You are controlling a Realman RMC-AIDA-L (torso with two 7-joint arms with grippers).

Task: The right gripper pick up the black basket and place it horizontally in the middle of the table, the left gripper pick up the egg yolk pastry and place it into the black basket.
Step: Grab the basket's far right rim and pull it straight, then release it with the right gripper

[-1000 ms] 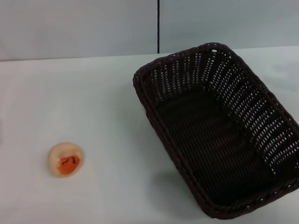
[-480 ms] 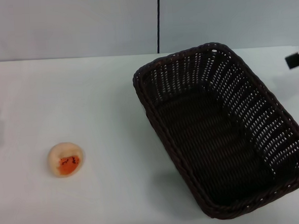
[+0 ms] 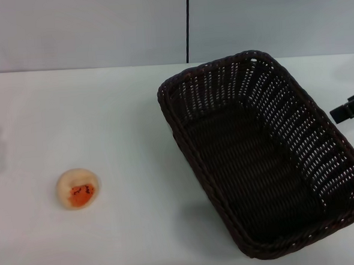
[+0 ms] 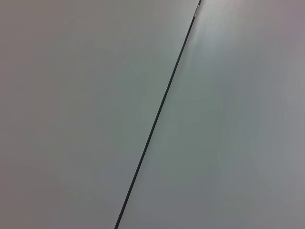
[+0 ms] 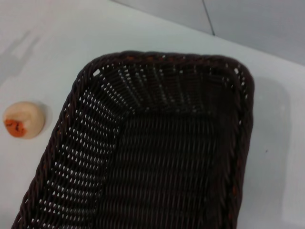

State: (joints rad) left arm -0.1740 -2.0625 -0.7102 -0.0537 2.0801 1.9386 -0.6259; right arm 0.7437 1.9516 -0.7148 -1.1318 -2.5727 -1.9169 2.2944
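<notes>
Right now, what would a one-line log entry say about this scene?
right gripper: beside black basket, not touching | basket: empty, angled, right side of table | egg yolk pastry: on table, left | left gripper: unseen

Right gripper (image 3: 350,108): only a small black angular part shows, entering the head view at 3 o'clock and reaching toward 9 o'clock, raised over the table's right side; whether its fingers stand apart or together cannot be made out. Left arm and gripper: outside every view.
</notes>
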